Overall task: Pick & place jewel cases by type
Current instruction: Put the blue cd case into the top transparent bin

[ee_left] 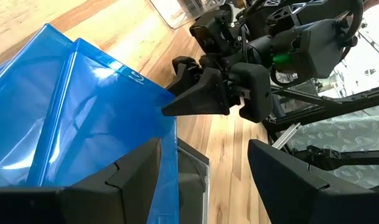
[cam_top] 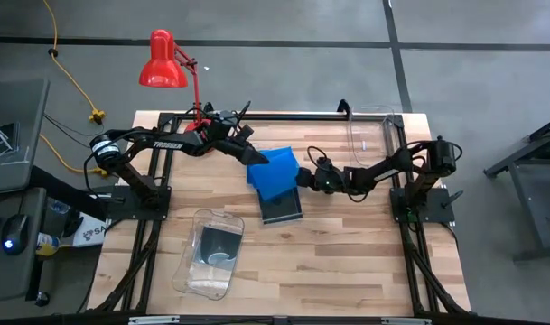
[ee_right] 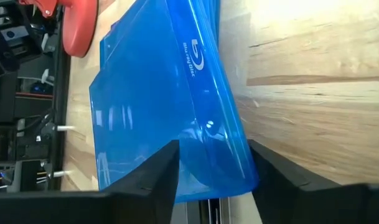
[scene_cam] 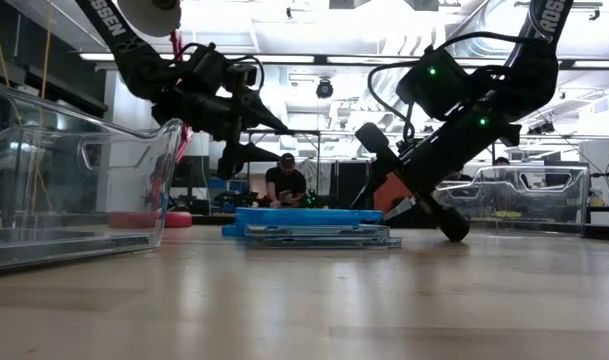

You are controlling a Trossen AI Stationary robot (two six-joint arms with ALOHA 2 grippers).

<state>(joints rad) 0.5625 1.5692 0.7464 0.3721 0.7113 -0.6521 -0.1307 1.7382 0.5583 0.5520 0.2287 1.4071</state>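
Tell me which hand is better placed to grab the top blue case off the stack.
Right, probably. The right hand already straddles the top blue case's edge, fingers either side. The left hand hovers open above the stack.

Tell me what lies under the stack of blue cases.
A dark jewel case sticks out from beneath the blue cases, lying flat on the table. Only its near part shows; whether anything else lies under the blue ones is hidden.

My left arm reaches in from the table's far left corner, its gripper [cam_top: 259, 160] raised off the wood, fingers [ee_left: 124, 180] spread apart; my right arm stretches leftward from its side, wrist angled down, its gripper [cam_top: 302, 177] low near the tabletop, fingers [ee_right: 153, 177] parted.
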